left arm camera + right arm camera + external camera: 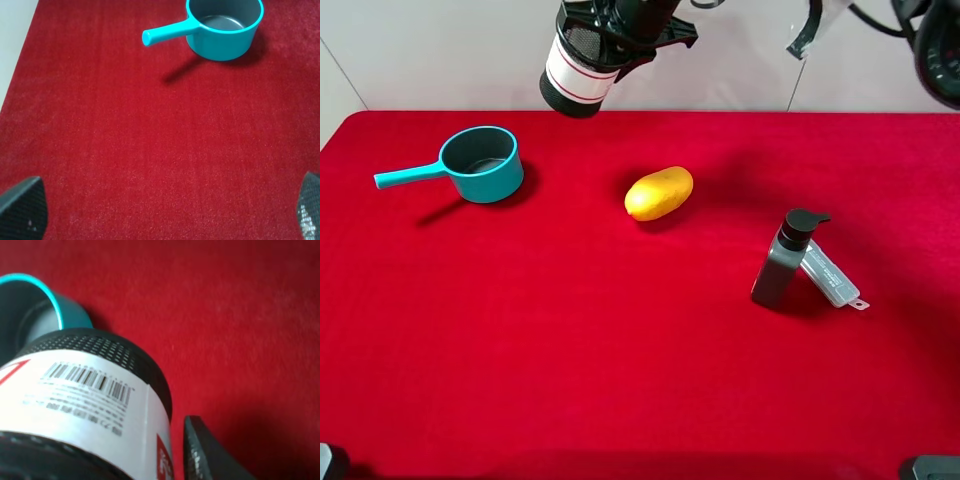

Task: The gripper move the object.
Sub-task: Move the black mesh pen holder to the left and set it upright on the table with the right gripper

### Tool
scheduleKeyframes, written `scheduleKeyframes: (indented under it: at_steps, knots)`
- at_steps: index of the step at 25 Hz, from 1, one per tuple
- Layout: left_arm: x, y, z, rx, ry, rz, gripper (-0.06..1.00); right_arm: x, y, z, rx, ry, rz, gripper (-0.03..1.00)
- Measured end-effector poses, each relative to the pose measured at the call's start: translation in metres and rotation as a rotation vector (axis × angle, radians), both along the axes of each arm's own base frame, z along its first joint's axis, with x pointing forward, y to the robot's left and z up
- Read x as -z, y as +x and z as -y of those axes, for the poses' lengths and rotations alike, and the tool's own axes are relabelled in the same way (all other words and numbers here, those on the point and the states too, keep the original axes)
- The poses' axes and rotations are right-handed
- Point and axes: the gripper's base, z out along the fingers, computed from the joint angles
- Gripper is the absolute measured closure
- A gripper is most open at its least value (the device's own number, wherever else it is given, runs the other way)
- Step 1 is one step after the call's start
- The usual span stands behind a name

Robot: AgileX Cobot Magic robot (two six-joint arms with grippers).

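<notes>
Exterior high view, mesh cup (578, 75) held aloft inside right gripper (620, 40)

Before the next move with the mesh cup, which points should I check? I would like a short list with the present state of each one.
1. Mesh cup held in the right gripper, off the red cloth: ok.
2. Cup upright: not ok, it hangs tilted.
3. Left gripper open and empty: ok.
4. Bare cloth between the teal pot and the yellow fruit for setting down: ok.
5. Firmness of the grip: cannot tell, the contact is hidden.
</notes>
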Motion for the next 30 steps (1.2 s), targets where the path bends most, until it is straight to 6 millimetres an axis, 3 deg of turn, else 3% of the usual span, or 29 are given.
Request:
scheduleKeyframes:
  at_steps: [8,21,30]
  knots:
    - [0.0,0.0,0.0,0.0,0.0,0.0,-0.05,0.029,0.001,-0.028,-0.008,0.039,0.054,0.88]
    - [0.0,0.0,0.0,0.0,0.0,0.0,-0.05,0.082,0.014,-0.033,0.012,0.005,0.062,0.88]
    - [0.0,0.0,0.0,0.0,0.0,0.0,-0.05,0.108,0.016,-0.034,0.014,-0.02,0.049,0.88]
